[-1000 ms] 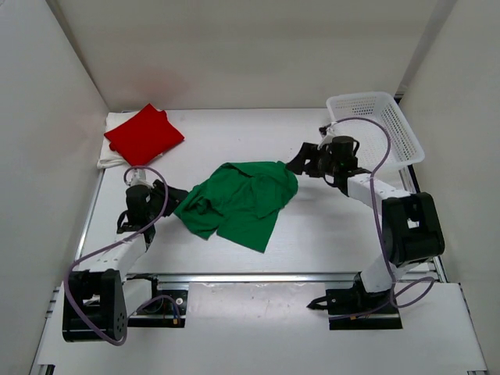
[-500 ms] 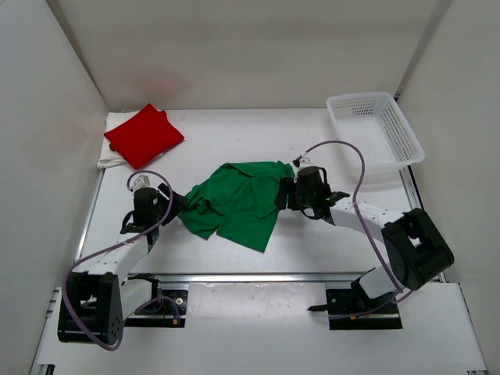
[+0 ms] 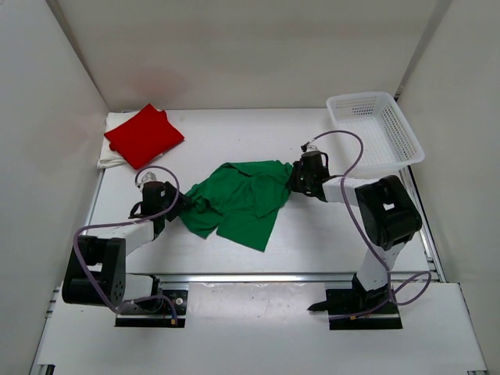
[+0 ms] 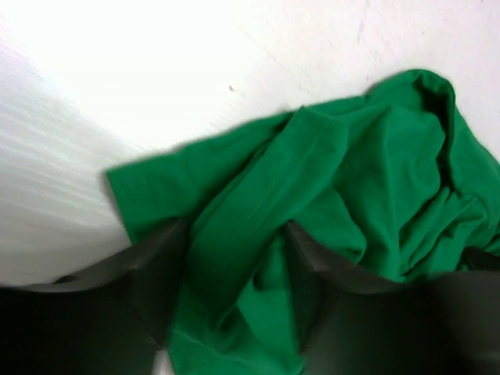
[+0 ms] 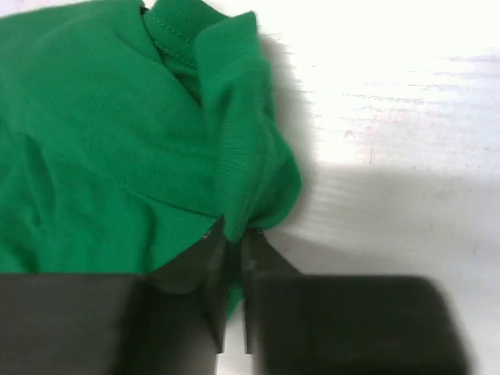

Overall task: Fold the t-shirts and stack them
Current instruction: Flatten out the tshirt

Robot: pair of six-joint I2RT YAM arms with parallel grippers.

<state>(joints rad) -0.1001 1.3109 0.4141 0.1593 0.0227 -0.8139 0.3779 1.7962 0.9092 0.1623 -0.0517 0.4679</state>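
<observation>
Both stretched low — right jaws pinch green t-shirt, left jaws straddle it.

A robotics lab's test cell is showing here: plain white panels are boxing in a white desk on its left, far and right sides. Along the desk's near edge an aluminium rail is running, with two small black-and-white robot arms, the left arm and the right arm, sitting there on black base plates. Lilac cables are looping loose from wrists to bases. A green t-shirt is lying on the desk between the arms.
</observation>
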